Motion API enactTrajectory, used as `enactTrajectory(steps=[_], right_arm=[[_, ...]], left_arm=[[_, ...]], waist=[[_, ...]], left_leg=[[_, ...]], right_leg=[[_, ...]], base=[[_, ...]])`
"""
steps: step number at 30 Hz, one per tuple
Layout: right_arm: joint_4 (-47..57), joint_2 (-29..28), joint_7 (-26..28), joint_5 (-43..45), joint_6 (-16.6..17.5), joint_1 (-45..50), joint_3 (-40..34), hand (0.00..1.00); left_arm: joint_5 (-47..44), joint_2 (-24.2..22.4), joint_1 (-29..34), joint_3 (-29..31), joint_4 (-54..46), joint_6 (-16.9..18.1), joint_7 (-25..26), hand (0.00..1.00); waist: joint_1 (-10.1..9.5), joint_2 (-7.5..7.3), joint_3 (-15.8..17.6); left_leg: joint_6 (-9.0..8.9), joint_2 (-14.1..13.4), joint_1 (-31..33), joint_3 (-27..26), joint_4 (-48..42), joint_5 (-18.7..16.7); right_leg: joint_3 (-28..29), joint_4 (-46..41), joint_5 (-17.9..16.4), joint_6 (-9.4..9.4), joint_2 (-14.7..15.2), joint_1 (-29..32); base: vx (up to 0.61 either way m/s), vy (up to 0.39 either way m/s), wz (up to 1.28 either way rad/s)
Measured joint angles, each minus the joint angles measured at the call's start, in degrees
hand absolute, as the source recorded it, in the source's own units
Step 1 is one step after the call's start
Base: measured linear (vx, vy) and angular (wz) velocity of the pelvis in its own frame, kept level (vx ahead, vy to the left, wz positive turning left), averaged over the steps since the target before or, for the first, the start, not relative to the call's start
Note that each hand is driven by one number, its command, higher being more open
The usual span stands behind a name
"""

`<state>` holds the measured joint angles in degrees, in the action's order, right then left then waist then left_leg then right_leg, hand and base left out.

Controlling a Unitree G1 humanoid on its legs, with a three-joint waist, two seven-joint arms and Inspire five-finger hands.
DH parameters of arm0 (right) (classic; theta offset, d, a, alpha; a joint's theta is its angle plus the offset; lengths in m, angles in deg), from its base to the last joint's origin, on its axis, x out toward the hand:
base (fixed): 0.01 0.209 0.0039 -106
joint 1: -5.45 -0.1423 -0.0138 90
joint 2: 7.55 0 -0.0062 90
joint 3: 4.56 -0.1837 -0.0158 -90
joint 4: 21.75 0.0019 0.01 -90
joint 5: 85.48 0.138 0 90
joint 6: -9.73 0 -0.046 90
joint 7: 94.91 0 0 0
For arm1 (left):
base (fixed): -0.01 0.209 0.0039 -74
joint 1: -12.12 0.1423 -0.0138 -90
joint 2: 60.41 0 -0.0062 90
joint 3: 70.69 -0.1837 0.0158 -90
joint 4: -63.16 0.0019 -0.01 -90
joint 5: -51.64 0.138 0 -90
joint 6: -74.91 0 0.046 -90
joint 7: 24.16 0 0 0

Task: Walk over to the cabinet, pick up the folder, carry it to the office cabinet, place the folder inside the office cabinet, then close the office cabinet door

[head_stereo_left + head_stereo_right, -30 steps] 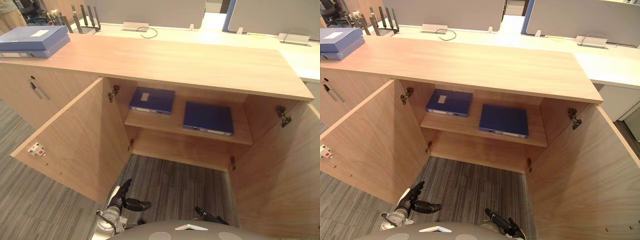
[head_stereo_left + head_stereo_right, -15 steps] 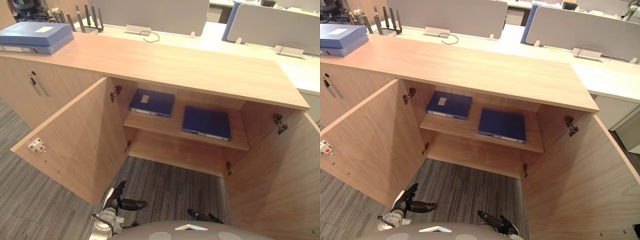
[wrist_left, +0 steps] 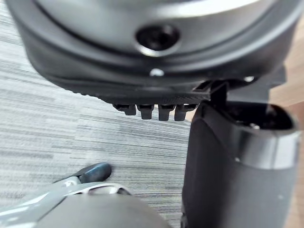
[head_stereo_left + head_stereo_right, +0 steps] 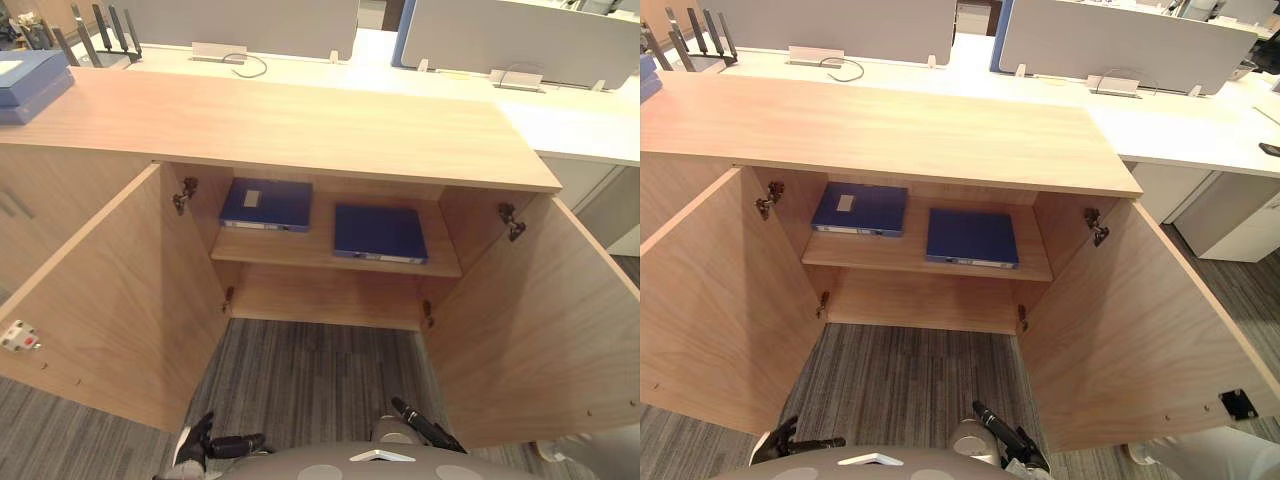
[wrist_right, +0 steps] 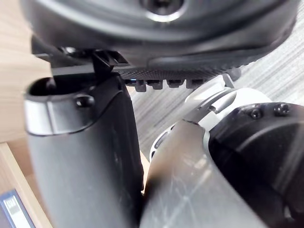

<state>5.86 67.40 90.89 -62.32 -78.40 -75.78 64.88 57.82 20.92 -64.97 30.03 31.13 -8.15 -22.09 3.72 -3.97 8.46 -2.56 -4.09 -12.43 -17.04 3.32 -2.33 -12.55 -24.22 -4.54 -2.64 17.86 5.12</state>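
Left eye view: office cabinet (image 4: 300, 125), both doors swung wide. Two blue folders lie flat on the upper shelf (image 4: 322, 248), left folder (image 4: 266, 204) and right folder (image 4: 379, 232), side by side and apart. Left hand (image 4: 200, 443) and right hand (image 4: 424, 425) hang low over the carpet (image 4: 320, 370).

Right eye view: right door (image 4: 1140, 330) stands nearest the right hand.

Left wrist view: fingers (image 3: 147, 110) relaxed, holding nothing.

Right wrist view: fingers (image 5: 166, 84) likewise loose, empty.

Judged step — door closing. Push flat-handed on each door's outer face near its free edge — evenly, until flush.
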Motion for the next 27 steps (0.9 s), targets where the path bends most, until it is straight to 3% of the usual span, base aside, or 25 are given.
enactTrajectory(steps=[3, 4, 5, 7, 10, 13, 17, 18, 23, 25, 26, 27], right_arm=[[-0.03, -0.16, -0.07, 0.13, -0.24, -0.01, -0.3, 1.0], [-0.07, -0.7, -0.07, 0.11, -0.24, 0.01, -0.23, 1.0], [-0.5, -0.87, -0.07, 0.13, -0.23, -0.14, -0.28, 1.0], [-1.21, 1.32, -0.13, -0.4, -0.19, -1.12, -0.63, 1.0], [-3.26, 3.58, -0.24, -0.59, -0.64, -3.14, -0.59, 1.0], [-3.16, 5.19, -1.51, -2.63, -0.6, -4.81, 1.63, 1.0], [-2.92, 6.74, -3.0, -2.44, -0.19, -8.56, 2.37, 1.0], [-2.4, 7.21, -3.22, -2.43, -0.06, -9.63, 2.82, 0.0], [1.81, 5.81, -3.55, -1.39, 0.24, -11.84, 5.74, 0.0], [3.96, 5.77, -3.41, -0.68, 0.3, -12.02, 7.88, 0.0], [4.99, 5.81, -3.05, -0.12, 0.28, -11.76, 9.11, 0.0], [4.99, 5.8, -2.97, -0.12, 0.26, -11.68, 9.38, 0.0]], left_arm=[[0.17, 0.19, -0.06, -0.06, -0.84, 0.15, 0.28, 1.0], [0.16, 0.93, 0.13, -0.32, -1.47, 0.19, 0.27, 1.0], [0.16, 1.21, 0.14, -0.45, -1.49, 0.13, 0.33, 1.0], [0.17, -0.34, -0.47, -1.83, -2.44, -0.55, 0.2, 1.0], [0.12, -0.78, -1.09, -1.89, -3.1, -0.65, -0.17, 1.0], [-1.42, -0.2, -1.23, -3.74, -5.8, -0.82, -0.2, 1.0], [-4.08, -0.08, -1.24, -5.17, -7.84, -0.8, 0.0, 1.0], [-4.88, -0.02, -1.1, -5.59, -7.9, -0.82, 0.36, 1.0], [-5.29, 1.03, -1.07, -7.94, -10.39, -0.79, 0.34, 1.0], [-5.31, 0.68, -1.14, -8.21, -11.77, -0.75, 0.28, 1.0], [-5.32, 0.25, -1.1, -8.52, -13.69, -0.7, 0.32, 1.0], [-5.3, 0.22, -1.11, -8.64, -13.84, -0.64, 0.3, 1.0]], waist=[[-0.49, -0.35, 0.06], [-0.53, -1.54, 0.11], [-0.57, -1.88, 0.32], [-0.85, 1.54, 0.07], [-1.55, 2.63, 0.36], [-1.73, 2.88, 0.56], [-2.29, 4.02, 0.63], [-2.34, 4.08, 0.65], [-3.99, 2.6, 1.99], [-3.56, 3.38, 2.88], [-3.55, 4.99, 3.68], [-3.57, 5.14, 3.72]], left_leg=[[-3.76, -3.28, -0.03, 1.3, -3.68, -2.46], [-5.61, -3.97, 0.09, 2.61, -4.86, -3.29], [-6.58, -4.58, 0.05, 3.54, -5.27, -3.54], [-9.83, -9.11, 2.43, 9.15, -5.52, -3.24], [-11.84, -12.41, 3.89, 13.32, -5.17, -2.57], [-11.63, -14.9, 7.47, 19.59, -4.98, -0.65], [-11.7, -15.5, 12.7, 21.95, -4.79, 2.36], [-11.78, -15.22, 12.92, 21.8, -4.48, 2.43], [-11.83, -10.71, 13.13, 18.52, -7.48, 0.91], [-11.72, -9.35, 16.62, 18.48, -14.62, -2.82], [-11.42, -9.08, 20.54, 19.05, -22.2, -6.32], [-11.34, -9.05, 21.19, 19.11, -23.19, -6.77]], right_leg=[[0.63, 5.57, 1.45, -1.71, 0.14, 0.02], [2.3, 7.56, 2.13, -2.05, 0.55, 0.2], [2.7, 6.57, 2.09, -6.78, 0.58, 0.43], [-1.71, -1.19, -4.6, -4.28, -2.72, 2.96], [-4.99, -11.91, -11.86, -2.91, -3.15, 5.41], [-8.56, -16.9, -13.63, -2.14, -3.51, 5.55], [-11.86, -14.36, -13.78, -1.94, -4.1, 5.13], [-11.99, -13.43, -13.78, -1.94, -4.02, 4.73], [-7.02, -11.59, -13.32, -2.96, -0.79, 5.75], [-5.35, -11.43, -12.82, -3.98, 0.11, 6.68], [-4.46, -11.9, -12.32, -4.77, 0.34, 7.51], [-4.4, -12.1, -12.29, -4.8, 0.39, 7.77]], base=[[0.2, -0.334, 0.19], [0.22, -0.415, 0.36], [0.25, -0.454, 0.56], [0.25, -0.41, 0.59], [0.21, -0.363, 0.69], [0.13, -0.274, 1.04], [0.09, -0.13, 0.77], [0.05, 0.023, 0.19], [-0.03, 0.124, -0.21], [-0.15, 0.215, -0.22], [-0.13, 0.173, -0.11], [-0.15, 0.197, -0.11]])
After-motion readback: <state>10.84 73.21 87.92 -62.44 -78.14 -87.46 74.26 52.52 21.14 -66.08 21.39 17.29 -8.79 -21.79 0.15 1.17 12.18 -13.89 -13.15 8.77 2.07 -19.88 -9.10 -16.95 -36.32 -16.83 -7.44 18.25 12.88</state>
